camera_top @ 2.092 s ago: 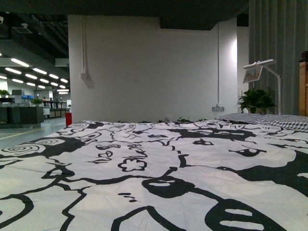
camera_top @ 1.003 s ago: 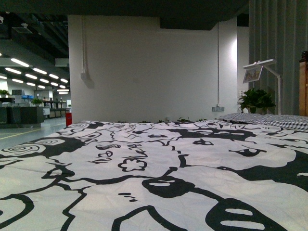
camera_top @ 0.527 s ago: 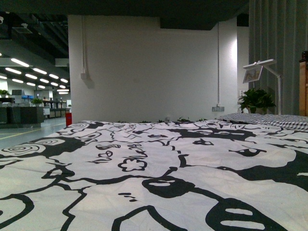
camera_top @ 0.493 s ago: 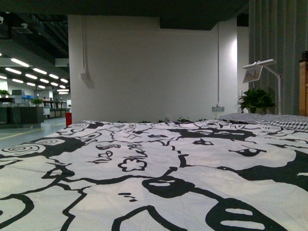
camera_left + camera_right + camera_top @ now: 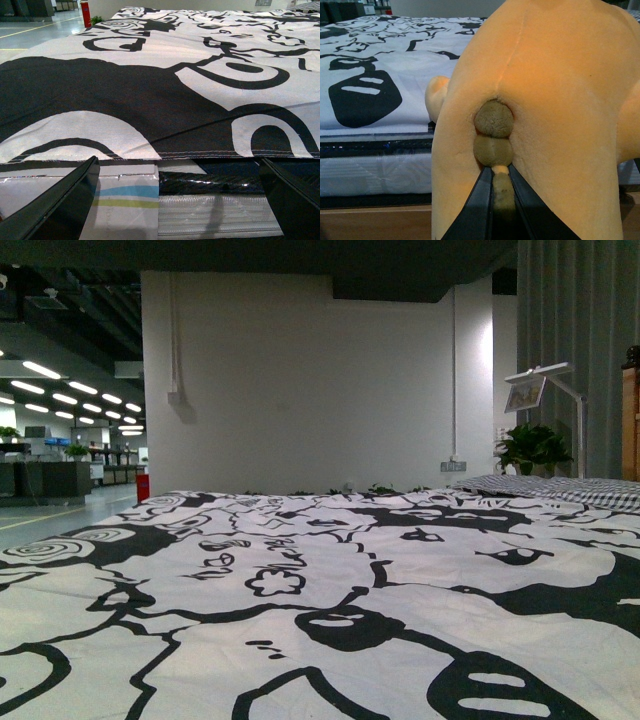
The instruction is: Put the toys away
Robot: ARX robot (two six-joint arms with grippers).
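The orange-yellow plush animal (image 5: 545,95) fills the right wrist view, its rounded back towards the camera. My right gripper (image 5: 500,187) is shut on its olive-brown nubbed tail (image 5: 493,132), the two black fingers pinching it below the two round nubs. The toy hangs beside the bed's edge. My left gripper (image 5: 177,200) is open, its dark fingers (image 5: 65,200) wide apart with nothing between them, facing the side of the mattress just below the black-and-white cover (image 5: 160,85). Neither arm nor the toy shows in the front view.
The black-and-white patterned bed cover (image 5: 320,590) spreads across the front view, with a checked pillow (image 5: 560,488) at the far right. A white wall (image 5: 310,380), a potted plant (image 5: 532,448) and a lamp (image 5: 545,380) stand behind. A wooden bed frame (image 5: 375,222) runs under the mattress.
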